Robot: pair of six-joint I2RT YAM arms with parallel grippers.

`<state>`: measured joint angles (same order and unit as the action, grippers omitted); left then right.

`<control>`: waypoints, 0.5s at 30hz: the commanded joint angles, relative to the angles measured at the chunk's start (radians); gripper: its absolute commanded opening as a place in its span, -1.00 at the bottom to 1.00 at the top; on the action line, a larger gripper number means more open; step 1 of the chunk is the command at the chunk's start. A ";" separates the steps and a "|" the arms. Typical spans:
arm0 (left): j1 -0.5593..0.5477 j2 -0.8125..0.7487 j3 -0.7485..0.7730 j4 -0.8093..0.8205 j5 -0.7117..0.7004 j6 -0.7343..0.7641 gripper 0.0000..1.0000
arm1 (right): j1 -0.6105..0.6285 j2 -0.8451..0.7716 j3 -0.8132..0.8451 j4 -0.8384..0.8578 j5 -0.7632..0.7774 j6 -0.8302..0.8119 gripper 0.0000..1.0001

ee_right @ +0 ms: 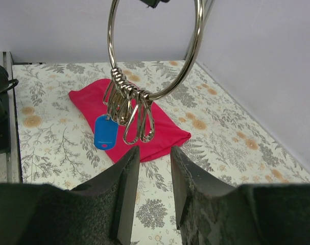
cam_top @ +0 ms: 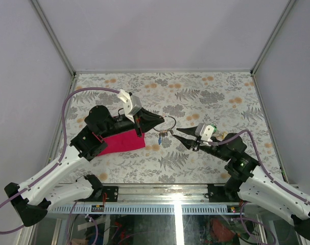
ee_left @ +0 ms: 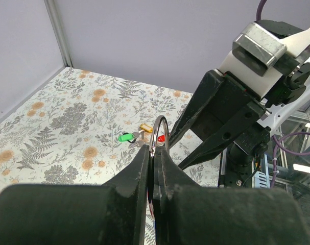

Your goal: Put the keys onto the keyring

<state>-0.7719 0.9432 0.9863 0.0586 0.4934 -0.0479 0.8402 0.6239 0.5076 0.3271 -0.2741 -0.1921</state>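
Since the ring must hang free for threading, left claw [ee_left: 153,153]: clamped shut on the keyring [ee_right: 124,87], holding it upright in mid-air, upper centre of the right wrist view.
Right claw [ee_right: 153,150]: partly open, empty, just below the small loops — likely lined up to work them.
Blue key [ee_right: 105,133]: dangling from the loops.
Magenta cloth [ee_right: 160,132]: flat on the table [ee_right: 57,153], behind.
Green tag [ee_left: 125,137], yellow tag [ee_left: 144,128], red tag [ee_left: 161,138]: beyond the ring; hanging or lying — cannot tell.
Ring top: cut off by the frame.
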 commanded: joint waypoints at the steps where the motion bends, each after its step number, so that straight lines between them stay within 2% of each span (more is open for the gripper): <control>1: 0.002 0.002 0.023 0.051 -0.002 0.003 -1.00 | 0.000 0.022 0.049 0.088 -0.013 -0.007 -0.26; 15: 0.002 0.005 0.023 0.053 0.008 -0.002 -1.00 | 0.000 0.069 0.046 0.188 0.002 0.022 -0.26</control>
<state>-0.7719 0.9485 0.9863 0.0582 0.4946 -0.0479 0.8398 0.6876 0.5076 0.4068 -0.2783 -0.1860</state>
